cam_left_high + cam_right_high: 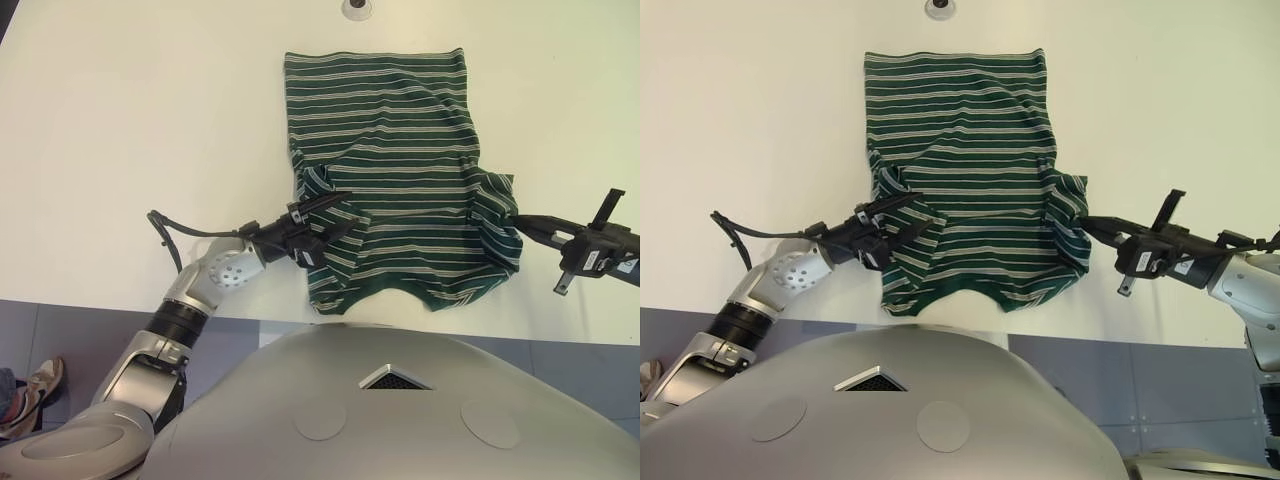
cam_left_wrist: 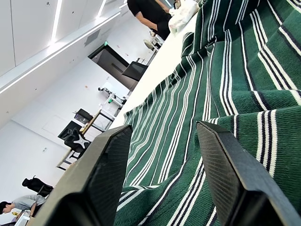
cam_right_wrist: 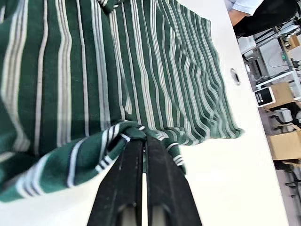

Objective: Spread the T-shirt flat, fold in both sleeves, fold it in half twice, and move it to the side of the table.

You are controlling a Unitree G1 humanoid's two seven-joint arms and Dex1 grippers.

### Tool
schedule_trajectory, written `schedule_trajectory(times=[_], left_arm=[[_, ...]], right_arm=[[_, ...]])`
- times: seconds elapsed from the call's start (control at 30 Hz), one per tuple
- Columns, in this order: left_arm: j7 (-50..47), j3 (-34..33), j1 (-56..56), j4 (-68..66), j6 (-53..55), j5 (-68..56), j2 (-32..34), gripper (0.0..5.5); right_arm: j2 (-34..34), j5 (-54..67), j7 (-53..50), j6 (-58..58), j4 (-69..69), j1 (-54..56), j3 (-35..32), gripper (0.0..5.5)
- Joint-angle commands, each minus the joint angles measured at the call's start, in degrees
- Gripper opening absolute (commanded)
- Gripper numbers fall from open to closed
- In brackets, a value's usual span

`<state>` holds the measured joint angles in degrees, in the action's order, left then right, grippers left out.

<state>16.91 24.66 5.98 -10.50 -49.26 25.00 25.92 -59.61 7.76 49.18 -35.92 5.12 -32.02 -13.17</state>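
The left gripper (image 1: 340,212) sits at the shirt's (image 1: 400,150) 8 o'clock edge. Its black jaws stand apart with nothing grasped, and their inner pads show a fine cross-hatched grip. Cloth lies just past them. The right gripper (image 1: 518,218) meets the shirt at 4 o'clock, its slim black jaws pinched tight on a small fold of the fabric there.

The shirt lies on the table (image 1: 120,150), a little toward 1 o'clock of the middle. It is a dark green ribbed knit with thin white and dark stripes running across. Its far part, toward 12 o'clock, lies flat and roughly rectangular with a straight edge. The near part, toward 6 o'clock, is wider and rumpled, with bunched cloth at both sides and a curved edge close to the table's near rim. The table is smooth, matt and off-white. A small round grommet (image 1: 355,8) is set in it at 12 o'clock, beyond the shirt.
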Motion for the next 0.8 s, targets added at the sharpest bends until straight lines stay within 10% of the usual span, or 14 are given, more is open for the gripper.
schedule_trajectory(times=[0.03, 0.8], left_arm=[[-0.48, 0.27, -0.37, -0.28, -0.41, 0.65, -0.12, 2.52], [-0.24, 0.64, -1.17, -1.26, -0.46, 0.67, -0.73, 2.52]], right_arm=[[1.50, 2.12, 0.03, 0.61, 2.14, 1.88, -1.20, 0.02], [6.58, -9.08, 3.17, 4.47, 4.43, 12.77, 17.41, 0.02]])
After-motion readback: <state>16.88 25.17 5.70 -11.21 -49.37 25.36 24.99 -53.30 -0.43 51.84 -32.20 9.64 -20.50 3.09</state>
